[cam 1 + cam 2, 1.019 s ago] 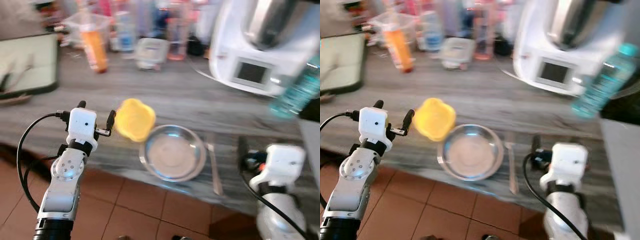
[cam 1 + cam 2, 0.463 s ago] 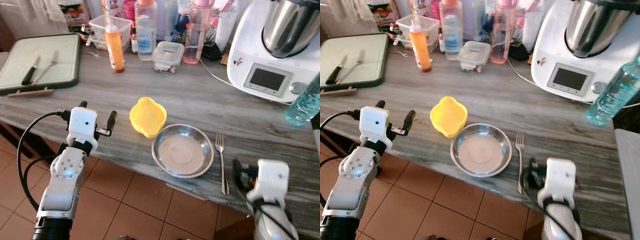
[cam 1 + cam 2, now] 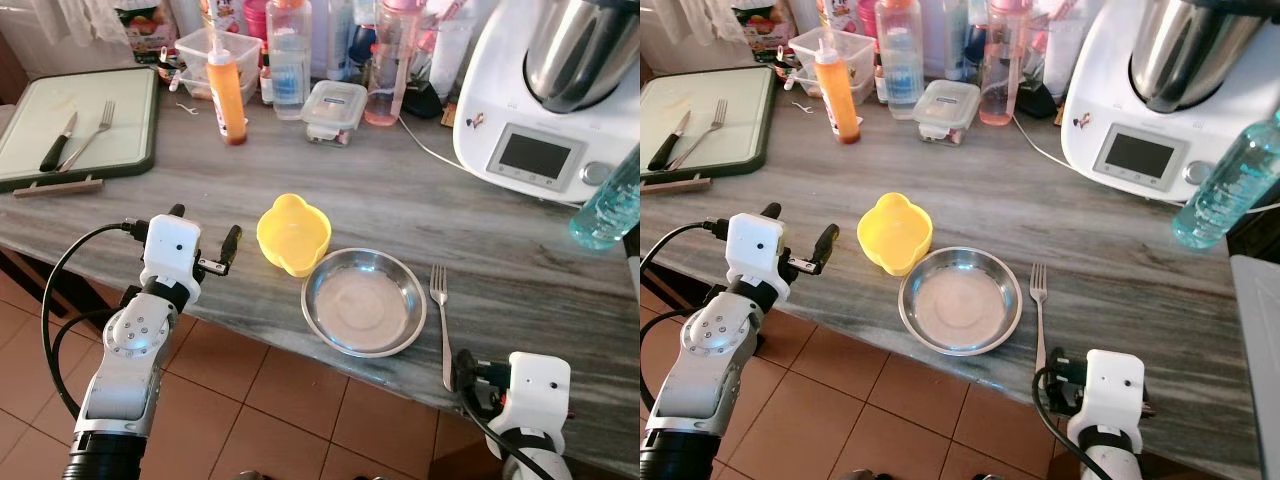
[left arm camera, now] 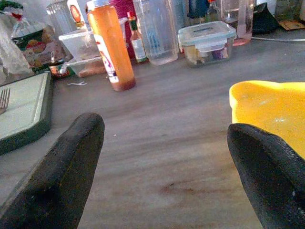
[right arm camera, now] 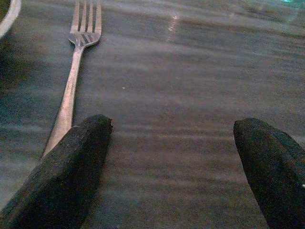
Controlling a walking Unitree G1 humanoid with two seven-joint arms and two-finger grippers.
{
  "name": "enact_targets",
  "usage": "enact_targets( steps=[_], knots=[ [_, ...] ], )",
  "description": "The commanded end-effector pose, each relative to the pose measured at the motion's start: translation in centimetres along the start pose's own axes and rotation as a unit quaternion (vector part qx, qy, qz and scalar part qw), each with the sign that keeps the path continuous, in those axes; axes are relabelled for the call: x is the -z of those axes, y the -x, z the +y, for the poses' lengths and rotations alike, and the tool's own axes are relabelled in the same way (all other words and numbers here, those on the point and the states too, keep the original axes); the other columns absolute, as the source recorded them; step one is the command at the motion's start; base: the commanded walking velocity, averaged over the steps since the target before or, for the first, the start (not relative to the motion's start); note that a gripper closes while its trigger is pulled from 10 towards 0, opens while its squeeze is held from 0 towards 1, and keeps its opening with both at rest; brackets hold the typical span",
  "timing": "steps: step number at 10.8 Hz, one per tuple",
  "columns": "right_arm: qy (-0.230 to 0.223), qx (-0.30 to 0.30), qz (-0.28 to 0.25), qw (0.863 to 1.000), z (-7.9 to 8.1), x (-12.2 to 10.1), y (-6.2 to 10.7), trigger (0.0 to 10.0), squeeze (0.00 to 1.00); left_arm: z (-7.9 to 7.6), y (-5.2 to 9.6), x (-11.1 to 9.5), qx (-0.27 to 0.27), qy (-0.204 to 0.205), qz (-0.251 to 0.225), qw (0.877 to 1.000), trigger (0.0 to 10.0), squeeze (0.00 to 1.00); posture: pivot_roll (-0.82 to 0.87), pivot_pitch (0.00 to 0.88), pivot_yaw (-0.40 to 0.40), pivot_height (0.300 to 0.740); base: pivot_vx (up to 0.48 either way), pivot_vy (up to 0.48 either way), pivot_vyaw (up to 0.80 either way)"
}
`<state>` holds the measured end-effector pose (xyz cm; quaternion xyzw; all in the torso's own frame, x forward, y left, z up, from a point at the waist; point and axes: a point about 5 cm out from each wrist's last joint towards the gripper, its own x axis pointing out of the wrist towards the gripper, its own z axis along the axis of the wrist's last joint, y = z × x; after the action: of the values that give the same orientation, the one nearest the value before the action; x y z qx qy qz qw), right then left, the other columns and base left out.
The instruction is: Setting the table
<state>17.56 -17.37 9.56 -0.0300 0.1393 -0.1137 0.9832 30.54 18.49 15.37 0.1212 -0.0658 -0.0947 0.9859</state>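
Observation:
A yellow bowl (image 3: pixel 294 234) sits on the grey wood-grain counter, touching the left rim of a round steel plate (image 3: pixel 364 302). A fork (image 3: pixel 441 320) lies to the right of the plate, tines pointing away from me. My left gripper (image 3: pixel 205 224) hovers open just left of the bowl, holding nothing; in the left wrist view the bowl (image 4: pixel 271 109) lies beyond one finger. My right gripper (image 3: pixel 478 368) is at the counter's near edge by the fork's handle end. It is open, and the fork (image 5: pixel 71 95) runs past one of its fingers.
A green cutting board (image 3: pixel 125 120) with a knife and a second fork lies far left. Bottles, an orange sauce bottle (image 3: pixel 226 95) and a lidded container (image 3: pixel 335 100) line the back. A white kitchen machine (image 3: pixel 540 120) and a water bottle (image 3: pixel 608 200) stand right. Tile floor lies below the edge.
The blurred view has steadied. My right gripper has drawn back toward the counter's near edge, lower in view. The left gripper holds about the same spot beside the bowl.

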Motion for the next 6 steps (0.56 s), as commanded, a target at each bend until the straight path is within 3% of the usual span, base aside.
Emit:
enact_targets(
  steps=[1,6],
  knots=[
    [0.0,0.003,-0.001,1.0,-0.1,-0.2,0.1,10.0,0.0,-0.1,-0.3,0.0,0.012,-0.002,0.007,1.0,10.0,0.0,0.08,0.136,0.021,0.74,0.0,0.0,0.0],
    [-0.017,-0.026,0.008,0.999,1.3,0.1,0.4,10.0,0.0,-0.2,-0.3,0.0,0.017,0.0,0.008,1.0,10.0,0.0,0.08,0.14,0.021,0.74,0.0,0.0,0.0]
  ],
)
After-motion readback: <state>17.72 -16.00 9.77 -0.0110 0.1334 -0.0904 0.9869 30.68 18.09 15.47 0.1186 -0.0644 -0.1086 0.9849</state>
